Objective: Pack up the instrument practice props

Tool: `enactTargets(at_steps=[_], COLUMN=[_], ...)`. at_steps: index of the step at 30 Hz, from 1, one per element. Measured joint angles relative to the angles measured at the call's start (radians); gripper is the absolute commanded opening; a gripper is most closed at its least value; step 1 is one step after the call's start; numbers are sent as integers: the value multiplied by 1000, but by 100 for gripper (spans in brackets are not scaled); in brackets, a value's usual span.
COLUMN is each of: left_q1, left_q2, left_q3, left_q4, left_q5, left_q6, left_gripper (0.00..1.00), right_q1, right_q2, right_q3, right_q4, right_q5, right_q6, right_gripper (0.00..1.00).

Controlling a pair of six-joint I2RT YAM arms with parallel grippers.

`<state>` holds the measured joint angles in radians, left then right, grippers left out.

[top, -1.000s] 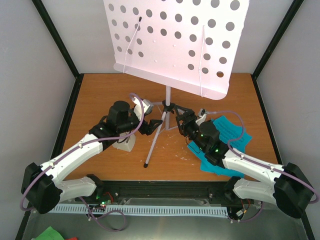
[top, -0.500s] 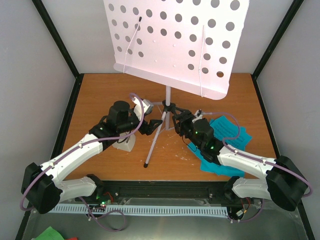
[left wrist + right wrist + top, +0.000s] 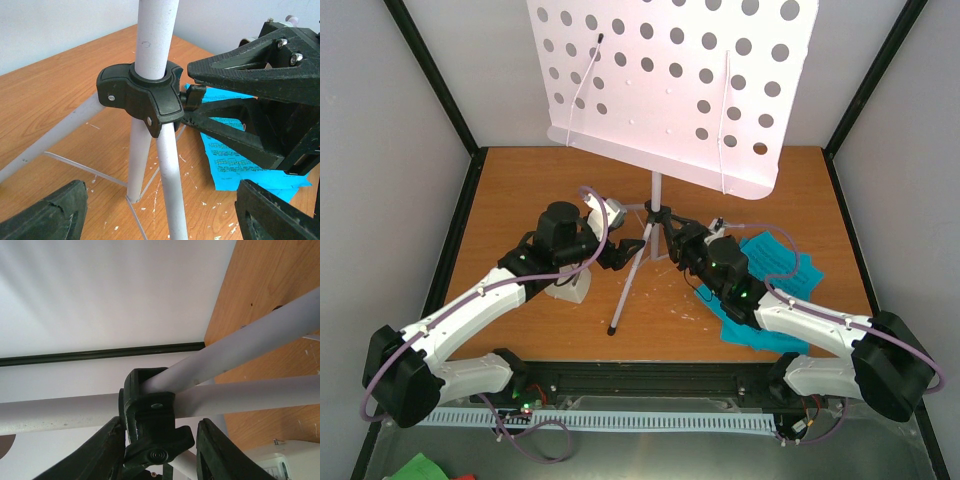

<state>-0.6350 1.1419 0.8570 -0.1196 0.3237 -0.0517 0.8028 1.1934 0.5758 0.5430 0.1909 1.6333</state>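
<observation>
our right gripper [image 3: 673, 229] has crept in, parted around the black hub knob [image 3: 193, 95] of the upright pale lilac tripod music stand [image 3: 670, 80]; left gripper [image 3: 625, 252] gapes beside its leg [image 3: 170, 190].

Overhead: pale lilac perforated metal tray [image 3: 670, 80] roofs the rear. Centre: white tubular tripod legs [image 3: 167, 190] splay from a black plastic hub [image 3: 145, 97], barring your crossing. Right gripper [image 3: 160, 430] crowds the hub. Your open passage: orange-brown wooden tabletop [image 3: 510, 190], rear left.
</observation>
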Motion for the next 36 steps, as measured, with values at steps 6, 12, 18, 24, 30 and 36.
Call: enactTargets(at_steps=[6, 12, 18, 24, 30, 36], left_q1=[0, 0, 0, 0, 0, 0], left_q2=[13, 14, 14, 14, 17, 23], left_q3=[0, 0, 0, 0, 0, 0], left_q4=[0, 0, 0, 0, 0, 0], left_q5=[7, 17, 18, 21, 24, 26], left_q6=[-7, -10, -10, -10, -10, -10], left_gripper=[81, 81, 81, 81, 81, 81], right_q1=[0, 3, 5, 5, 8, 11], right_q2=[0, 0, 0, 0, -2, -2], right_q3=[0, 2, 5, 5, 5, 5], right_q4=[0, 0, -5, -7, 8, 14], right_q5=[-1, -4, 2, 7, 8, 4], right_q6=[5, 0, 0, 2, 4, 3], right_gripper=[50, 36, 28, 31, 48, 33])
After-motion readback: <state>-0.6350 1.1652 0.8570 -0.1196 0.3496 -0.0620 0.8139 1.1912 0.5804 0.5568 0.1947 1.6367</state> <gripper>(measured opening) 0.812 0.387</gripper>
